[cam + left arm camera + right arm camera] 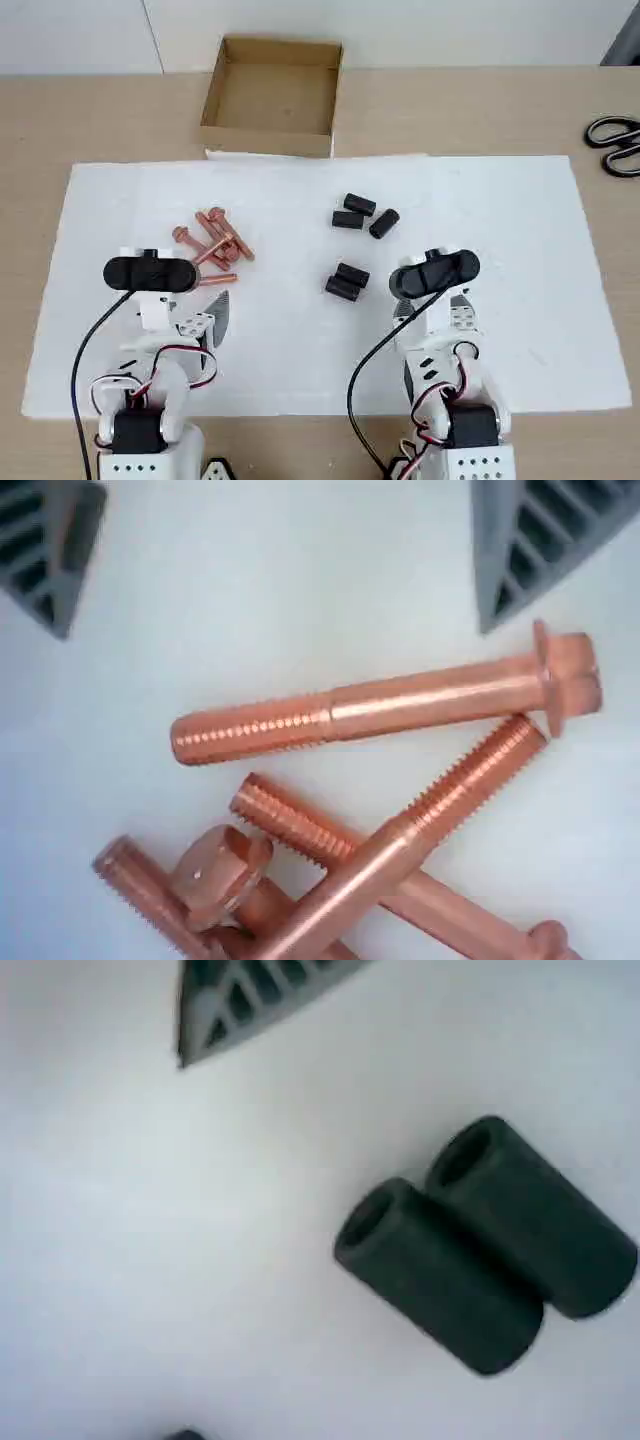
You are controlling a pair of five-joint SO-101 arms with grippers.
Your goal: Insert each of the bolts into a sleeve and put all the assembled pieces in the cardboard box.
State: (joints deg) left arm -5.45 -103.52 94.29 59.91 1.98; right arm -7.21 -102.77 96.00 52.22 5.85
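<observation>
- So far nothing is assembled: the bolts (212, 243) lie bare in a loose pile, and the box (272, 95) holds nothing.
- Every step seems still to do: each bolt into a sleeve, then each piece into the box.
- Left claw (272, 630) hangs low over the mat (520, 260), pointing down, with its jaws wide apart and gripping nothing.
- Nearest bolt (385, 705) lies flat just beyond that claw's tips, across the opening. The rest of the pile is heaped past it, some bolts crossing one another.
- Right claw (430, 303) hovers low, and I cannot tell whether it is apart or together.
- Five sleeves (360, 213) lie loose on the mat. A pair (480, 1250), touching side by side, is just beside the right claw on its inner side, and three more lie farther ahead.
- Well beyond both claws, past the mat's far edge, sits the box.
</observation>
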